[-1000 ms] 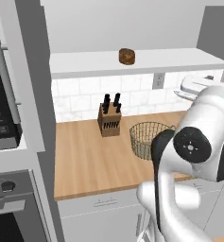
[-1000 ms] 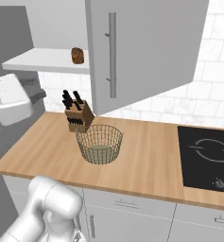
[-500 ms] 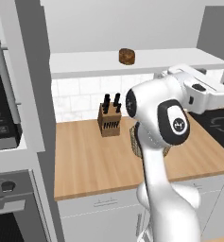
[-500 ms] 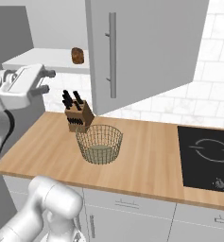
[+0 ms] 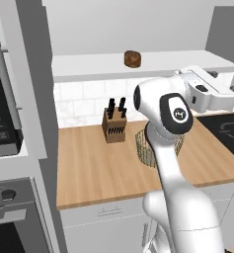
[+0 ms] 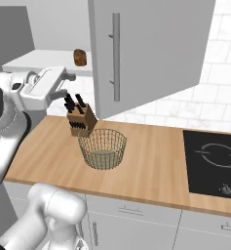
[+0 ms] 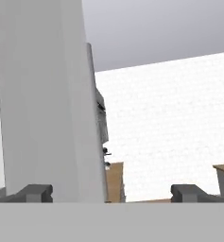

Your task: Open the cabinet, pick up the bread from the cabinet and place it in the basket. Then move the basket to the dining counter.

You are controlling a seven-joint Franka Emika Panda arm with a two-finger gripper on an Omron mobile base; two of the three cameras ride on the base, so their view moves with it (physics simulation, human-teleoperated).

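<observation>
Gripper (image 7: 111,193) jaws stand wide apart with nothing between them, the two dark fingertips (image 7: 34,193) rising at the lower left and lower right of the hand view, aimed past the edge of the open cabinet door (image 7: 52,99). In the right base view the white hand sits at the left of the frame, just left of that swung-out door (image 6: 151,49) with its vertical bar handle (image 6: 116,56). The bread (image 5: 133,59) lies on the white shelf (image 5: 89,66) at upper centre of the left base view. Below, on the wooden counter (image 6: 151,171), the basket (image 6: 103,148) stands just in front of the knife block (image 6: 81,119). A black hob (image 6: 212,163) fills the counter's right end.
</observation>
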